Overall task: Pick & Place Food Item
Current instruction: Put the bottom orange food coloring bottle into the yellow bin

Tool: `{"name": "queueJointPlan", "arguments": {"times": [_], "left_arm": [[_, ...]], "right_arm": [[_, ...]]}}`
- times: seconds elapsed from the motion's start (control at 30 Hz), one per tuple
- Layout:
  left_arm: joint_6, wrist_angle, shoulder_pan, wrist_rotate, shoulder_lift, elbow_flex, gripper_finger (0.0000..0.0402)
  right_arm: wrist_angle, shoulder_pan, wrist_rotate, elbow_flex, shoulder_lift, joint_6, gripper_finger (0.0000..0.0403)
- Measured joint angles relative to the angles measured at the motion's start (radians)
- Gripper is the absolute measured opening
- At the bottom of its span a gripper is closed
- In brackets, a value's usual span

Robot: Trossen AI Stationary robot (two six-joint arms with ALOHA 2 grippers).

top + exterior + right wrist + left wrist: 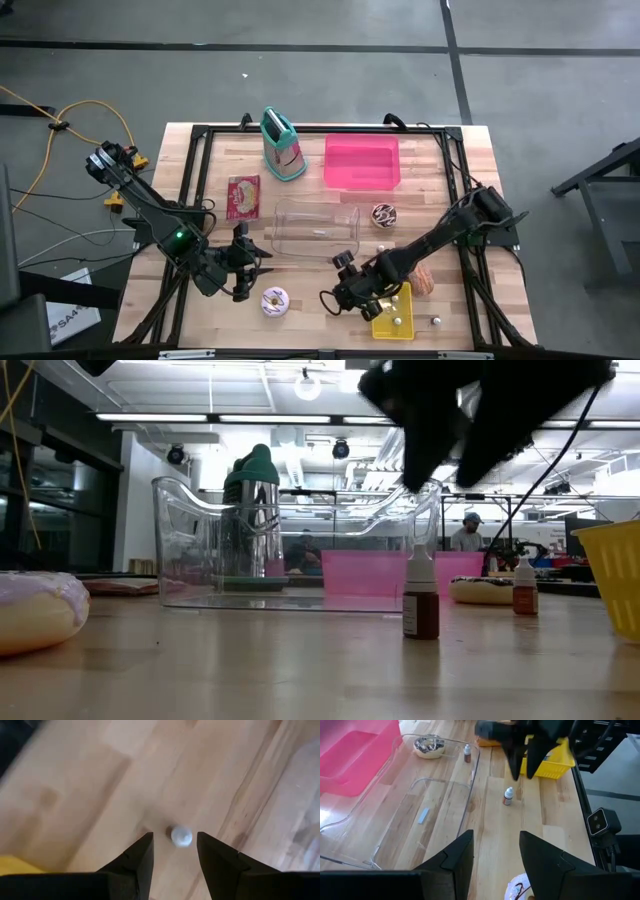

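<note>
Right wrist view looks down on a small dropper bottle [181,836] standing upright on the wooden table [90,780], the right gripper [173,851] above it, fingers apart, gripping nothing. The left gripper [496,854] waits open, the pink-frosted donut [274,301] at its 5 o'clock in the high view.

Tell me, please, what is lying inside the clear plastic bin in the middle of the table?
The clear plastic bin holds no food. Only a small blue sticker shows at its floor, and whether that sits inside or underneath cannot be told. The bin's nearest end is cut off in the left wrist view.
</note>
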Motion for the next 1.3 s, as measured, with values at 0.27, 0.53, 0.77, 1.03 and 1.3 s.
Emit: {"name": "queueJointPlan", "arguments": {"times": [0.27, 0.53, 0.77, 1.03, 1.3], "left_arm": [[0.0, 0.014, 0.0, 0.0, 0.0, 0.0, 0.0152], [0.0, 0.029, 0.0, 0.0, 0.0, -0.001, 0.0152], [0.0, 0.033, 0.0, 0.0, 0.0, -0.001, 0.0152], [0.0, 0.036, 0.0, 0.0, 0.0, -0.001, 0.0152], [0.0, 0.037, 0.0, 0.0, 0.0, -0.001, 0.0152]], "right_arm": [[-0.06, -0.003, -0.016, 0.102, 0.088, -0.126, 0.0139], [-0.104, -0.017, 0.004, 0.116, 0.098, -0.159, 0.0139], [-0.099, -0.029, 0.007, 0.116, 0.104, -0.172, 0.0139], [-0.095, -0.029, 0.008, 0.116, 0.106, -0.164, 0.0139], [-0.094, -0.03, -0.001, 0.114, 0.135, -0.141, 0.0139]]}}
